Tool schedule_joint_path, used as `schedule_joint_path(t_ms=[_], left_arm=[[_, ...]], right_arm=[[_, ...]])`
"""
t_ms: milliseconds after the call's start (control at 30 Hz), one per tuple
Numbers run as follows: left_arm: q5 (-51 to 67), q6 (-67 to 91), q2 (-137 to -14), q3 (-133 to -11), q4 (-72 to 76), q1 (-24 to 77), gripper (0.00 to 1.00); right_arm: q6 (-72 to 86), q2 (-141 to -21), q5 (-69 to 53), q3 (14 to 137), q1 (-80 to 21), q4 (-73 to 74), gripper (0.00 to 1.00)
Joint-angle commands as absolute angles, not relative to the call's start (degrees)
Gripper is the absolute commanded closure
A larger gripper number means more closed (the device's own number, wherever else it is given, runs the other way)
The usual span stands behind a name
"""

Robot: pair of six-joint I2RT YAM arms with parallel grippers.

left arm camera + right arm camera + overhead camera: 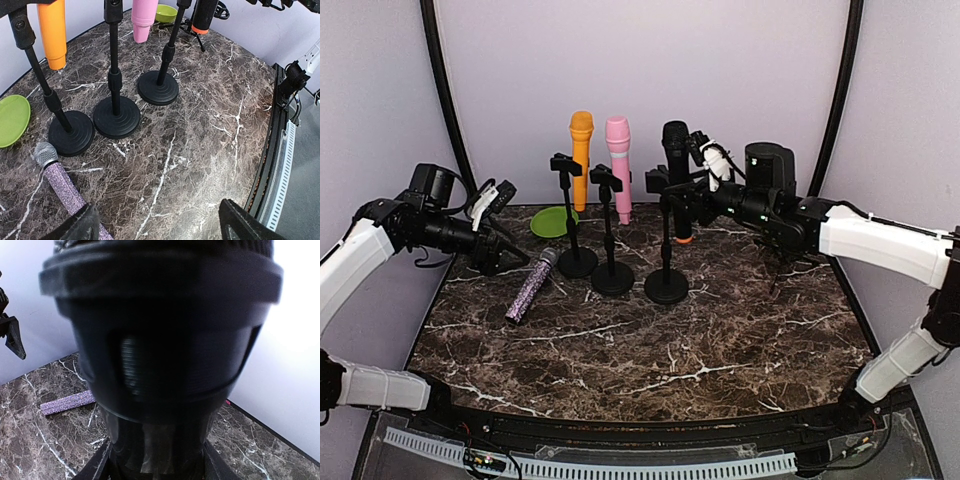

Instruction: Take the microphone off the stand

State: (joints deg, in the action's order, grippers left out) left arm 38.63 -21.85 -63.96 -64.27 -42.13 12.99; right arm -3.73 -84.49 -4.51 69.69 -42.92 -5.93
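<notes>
Black microphone [676,150] stands upright, head up (orange band [682,238] below), inside right gripper [157,467], pinch unclear; left gripper [160,225] spread.

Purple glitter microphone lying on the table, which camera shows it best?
The top external view: the purple microphone is seen whole, end to end. The left wrist view shows its mesh head and upper body close up, with the handle end cut off. The right wrist view shows only a sliver of its body.

No legible text or labels
</notes>
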Motion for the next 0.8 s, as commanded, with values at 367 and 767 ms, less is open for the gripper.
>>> schedule_joint_path(t_ms=[367, 767], left_arm=[[41.55, -22.41, -62.62, -65.66, -43.86, 12.64, 0.01], [46.81, -27.44, -61.03, -66.10, -46.85, 12.66, 0.01]], right_arm=[[3.52, -78.15, -4.58, 66.49, -51.49, -14.94, 1.00], [6.66, -79.32, -3.52, 65.21, -59.06, -16.22, 1.00]])
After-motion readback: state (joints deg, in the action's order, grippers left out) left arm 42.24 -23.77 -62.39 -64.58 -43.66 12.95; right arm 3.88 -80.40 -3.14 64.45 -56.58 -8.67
